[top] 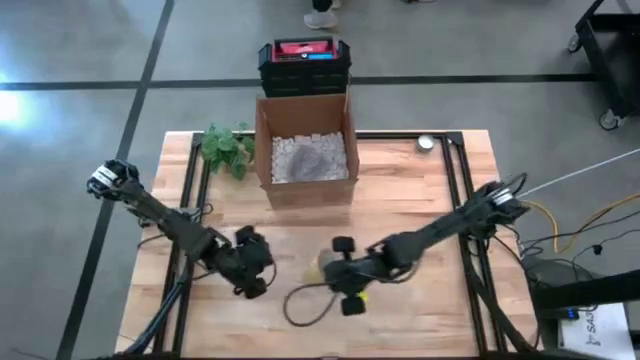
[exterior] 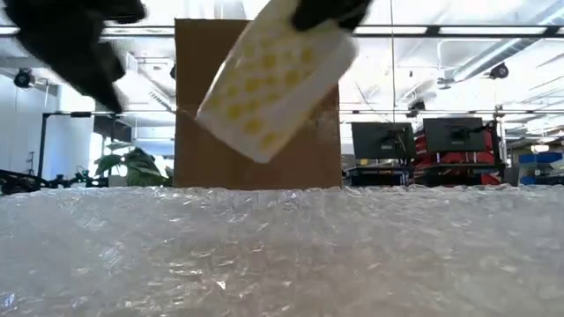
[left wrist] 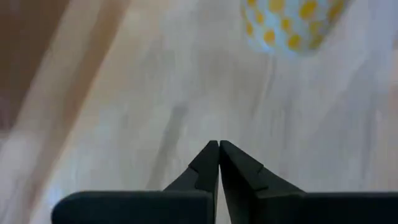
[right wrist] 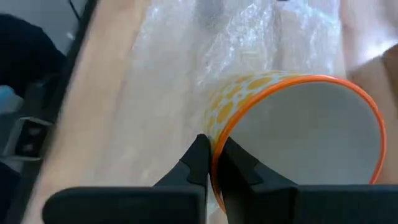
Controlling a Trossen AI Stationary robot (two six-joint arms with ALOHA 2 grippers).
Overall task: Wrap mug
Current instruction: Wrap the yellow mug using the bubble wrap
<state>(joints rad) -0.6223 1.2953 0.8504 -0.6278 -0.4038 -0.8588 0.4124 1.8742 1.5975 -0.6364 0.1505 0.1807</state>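
Observation:
The mug (exterior: 273,75) is white with yellow dots and an orange rim (right wrist: 323,81). It hangs tilted above a sheet of clear bubble wrap (exterior: 282,251) that lies on the table's near middle. My right gripper (right wrist: 212,148) is shut on the mug; in the high view this gripper (top: 345,280) is near the front centre. My left gripper (left wrist: 218,149) is shut on nothing. It hovers to the mug's left (top: 252,268), above the wrap, and the mug (left wrist: 289,25) shows ahead of it. My right gripper pinches the mug's wall at the orange rim (right wrist: 219,140), one finger inside the mug and one outside. In the low view the fingers come from above. The mug hangs below them, tilted, with its base (exterior: 231,123) lowest and clear of the bubble wrap.
An open cardboard box (top: 305,150) with white filling stands at the table's far middle. A black and red crate (top: 303,62) is behind it and a green plant (top: 225,148) is to its left. A dark cable loop (top: 308,305) lies near the front edge.

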